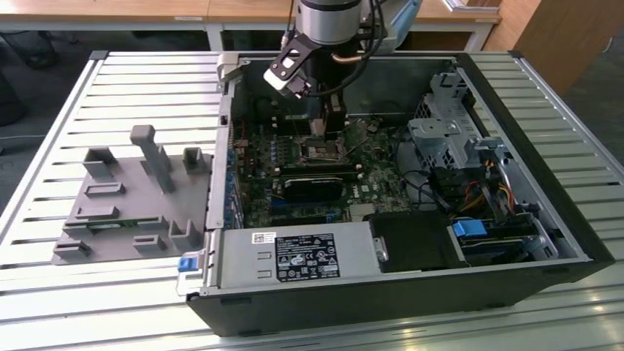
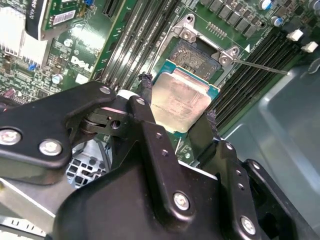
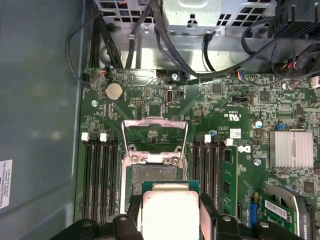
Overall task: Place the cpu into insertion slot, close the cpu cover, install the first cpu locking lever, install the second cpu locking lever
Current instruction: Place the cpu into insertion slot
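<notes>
The gripper (image 2: 178,98) squeezes the cpu (image 2: 186,105) between its two black fingers (image 2: 146,95), grey top facing up. The chip hangs just over the open slot (image 2: 197,55); I cannot tell if they touch. Just past the slot, the cpu cover (image 3: 155,123) is flipped open. Under the gripper lies a green board (image 3: 220,110) inside a black computer case (image 1: 527,95). The case rests on a table (image 1: 146,80) of shiny metal slats. Well apart from the gripper, on the exterior view's left, sits a grey holder (image 1: 127,197). Wooden desks (image 1: 117,9) stand behind the arm.
</notes>
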